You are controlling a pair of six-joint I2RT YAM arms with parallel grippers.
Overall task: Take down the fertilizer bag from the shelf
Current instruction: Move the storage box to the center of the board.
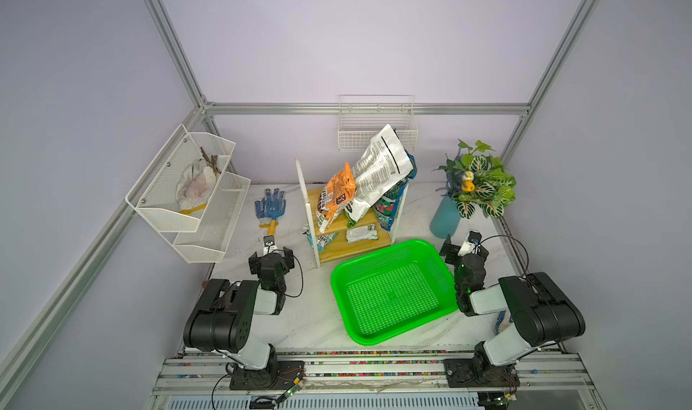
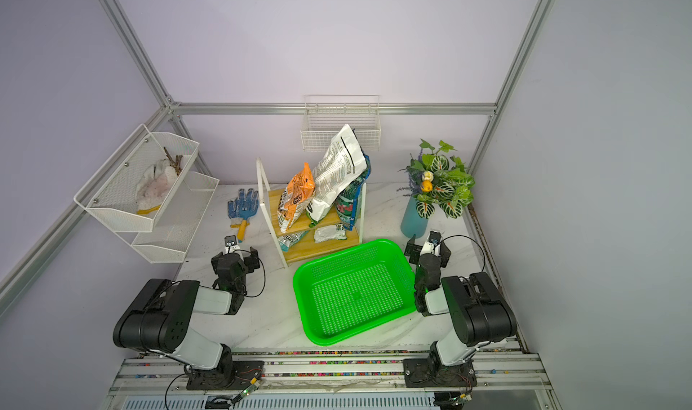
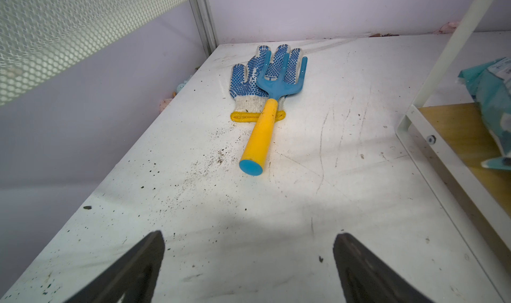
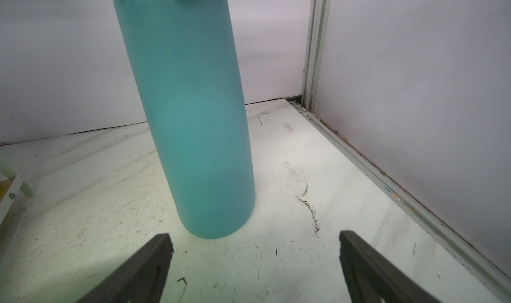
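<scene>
We are seeing the shelf point(image 1: 350, 250) standing at the centre of the surface point(image 1: 299, 314). Three bags are leaning together on its upper board: an orange bag point(image 1: 337, 194), a tall white bag point(image 1: 378, 168) covered in dense black print, and a green and red bag point(image 1: 389, 204) behind them. All that writing is too small to read, so we cannot tell which one holds fertilizer. A teal packet point(image 1: 319, 239) and a small white packet point(image 1: 361, 234) are lying on the lower board.

At 5 o'clock from the shelf a green perforated basket point(image 1: 391, 296) is sitting on the surface. At 3 o'clock a teal vase point(image 4: 190, 121) is holding a leafy plant point(image 1: 479, 183). At 12 o'clock a wire basket point(image 1: 378, 142) is hanging on the wall. At 9 o'clock a mesh rack point(image 1: 164, 187) is carrying a white glove point(image 1: 194, 183) and twigs point(image 1: 209, 159) in its upper tier.

The left claw point(image 3: 249, 240) is spread wide, gripping nothing, and is pointing at a blue-dotted glove point(image 3: 249, 77) with a hand fork point(image 3: 262, 127) lying on it. The right claw point(image 4: 255, 238) is likewise spread, near the vase.
</scene>
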